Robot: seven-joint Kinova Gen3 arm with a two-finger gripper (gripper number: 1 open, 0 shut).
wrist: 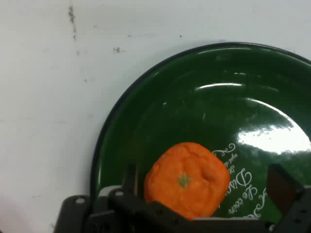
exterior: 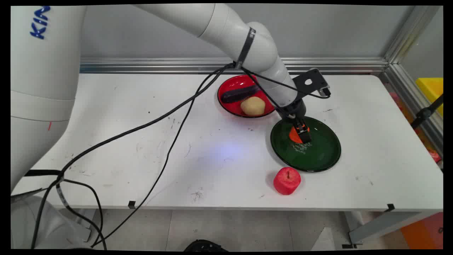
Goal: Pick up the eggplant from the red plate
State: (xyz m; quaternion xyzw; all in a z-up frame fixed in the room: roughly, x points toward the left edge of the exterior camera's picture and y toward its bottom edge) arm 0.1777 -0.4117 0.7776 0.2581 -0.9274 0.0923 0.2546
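Note:
An orange toy fruit [wrist: 187, 178] with a small green stem mark lies in a dark green plate [wrist: 146, 116] with white lettering. My gripper [wrist: 206, 182] is lowered over that plate and stands open, one finger on each side of the orange. The left finger [wrist: 129, 179] is close beside the orange, and the right finger [wrist: 282, 187] is well apart from it. In the main view the gripper [exterior: 300, 134] hangs over the green plate's [exterior: 320, 156] far left part, with the orange [exterior: 293, 134] partly hidden behind the black fingers.
A red plate [exterior: 226, 85] behind the green one holds a dark purple long thing [exterior: 240, 94] and a pale yellow lump [exterior: 253, 106]. A red apple [exterior: 287, 181] stands on the table just in front of the green plate. Black cables [exterior: 166, 120] trail across the table's left half.

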